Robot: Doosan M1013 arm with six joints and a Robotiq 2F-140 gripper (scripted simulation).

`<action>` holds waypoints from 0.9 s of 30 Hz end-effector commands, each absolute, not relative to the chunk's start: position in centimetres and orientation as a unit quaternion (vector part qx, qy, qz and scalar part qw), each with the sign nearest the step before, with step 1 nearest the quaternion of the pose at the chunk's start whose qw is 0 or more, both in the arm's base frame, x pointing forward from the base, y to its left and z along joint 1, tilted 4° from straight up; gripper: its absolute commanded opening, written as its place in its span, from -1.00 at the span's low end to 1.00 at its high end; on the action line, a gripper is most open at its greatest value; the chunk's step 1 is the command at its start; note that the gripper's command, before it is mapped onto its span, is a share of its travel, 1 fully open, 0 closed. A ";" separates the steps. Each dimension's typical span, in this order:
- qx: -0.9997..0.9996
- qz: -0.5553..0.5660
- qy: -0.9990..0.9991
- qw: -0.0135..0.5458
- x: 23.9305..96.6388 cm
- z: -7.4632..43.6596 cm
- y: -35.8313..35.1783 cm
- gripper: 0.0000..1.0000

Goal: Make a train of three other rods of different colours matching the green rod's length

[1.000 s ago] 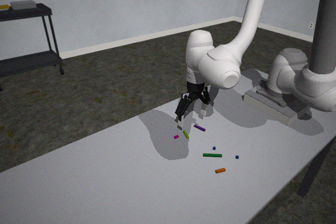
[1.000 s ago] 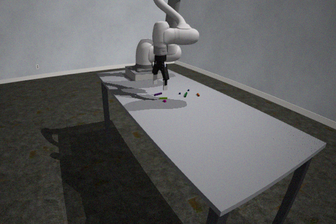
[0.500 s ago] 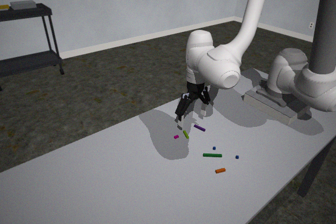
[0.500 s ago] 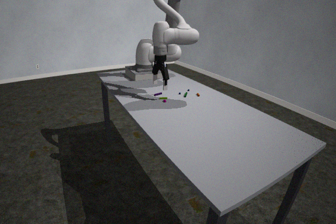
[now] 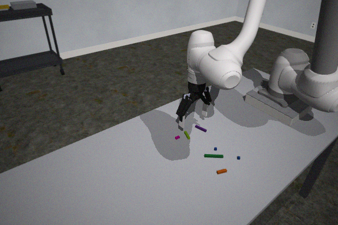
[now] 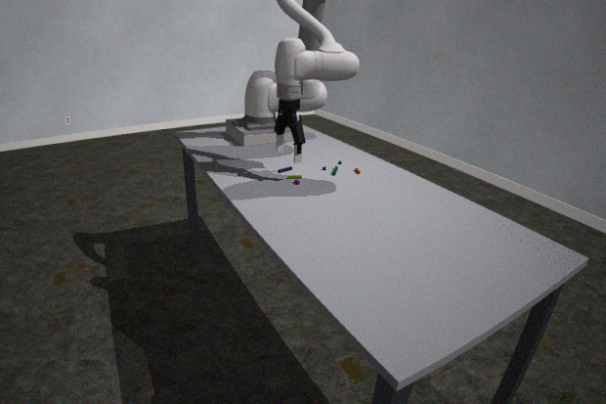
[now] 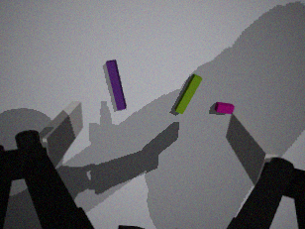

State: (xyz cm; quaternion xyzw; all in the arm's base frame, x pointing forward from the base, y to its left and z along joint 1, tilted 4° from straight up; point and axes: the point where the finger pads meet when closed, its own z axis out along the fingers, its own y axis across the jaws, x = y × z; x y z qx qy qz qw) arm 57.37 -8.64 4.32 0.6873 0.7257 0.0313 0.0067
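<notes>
Grey table [image 5: 109,183] fills my view; my gripper [image 5: 192,120] hangs empty above it, fingers spread wide, near the purple rod [image 5: 200,128], lime rod [image 5: 186,134] and magenta rod [image 5: 177,137]. Green rod [image 5: 213,156] lies well apart.

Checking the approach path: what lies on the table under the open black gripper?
Under the open black gripper only shadowed grey table shows; the short lime rod lies just past its fingertips, untouched. Nothing there is covered.
</notes>
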 end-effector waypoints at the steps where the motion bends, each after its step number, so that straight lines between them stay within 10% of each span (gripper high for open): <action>1: 0.687 0.031 0.726 0.007 57.4 4.3 -8.6 1.00; 27: 0.762 0.032 0.647 0.003 58.7 4.5 -4.3 1.00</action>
